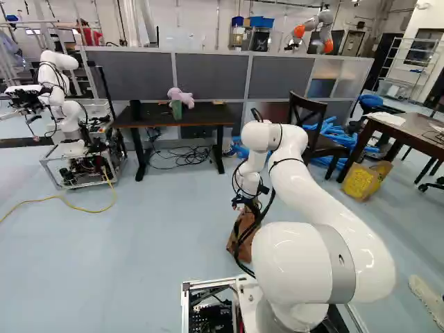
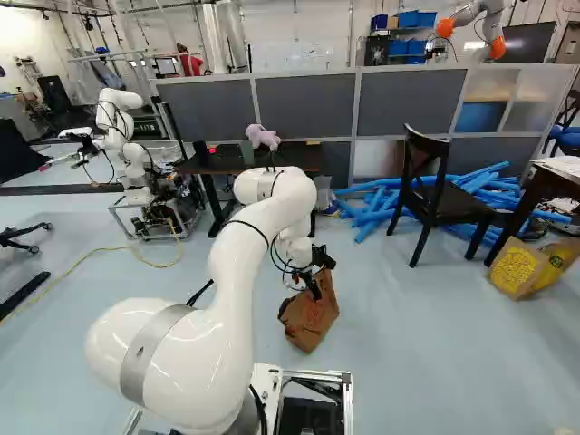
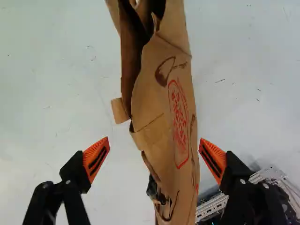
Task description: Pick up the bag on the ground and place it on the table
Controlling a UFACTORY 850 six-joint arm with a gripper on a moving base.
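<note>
On pale blue floor [image 2: 435, 326], saw the brown paper bag [image 2: 313, 313]; beyond the bag, noticed the dark table [image 1: 152, 119]; over the bag, held the gripper [image 2: 314, 286] released, spread wide.

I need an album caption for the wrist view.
A crumpled brown paper bag, seen between the open fingers of the tool.

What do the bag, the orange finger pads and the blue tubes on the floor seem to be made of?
The bag looks like matte brown paper, going by its sharp creases and folded edges. The pads, dull and slotted, are probably rubber or soft plastic. The tubes, thick and evenly coloured, could be foam or plastic; I can't tell which.
</note>
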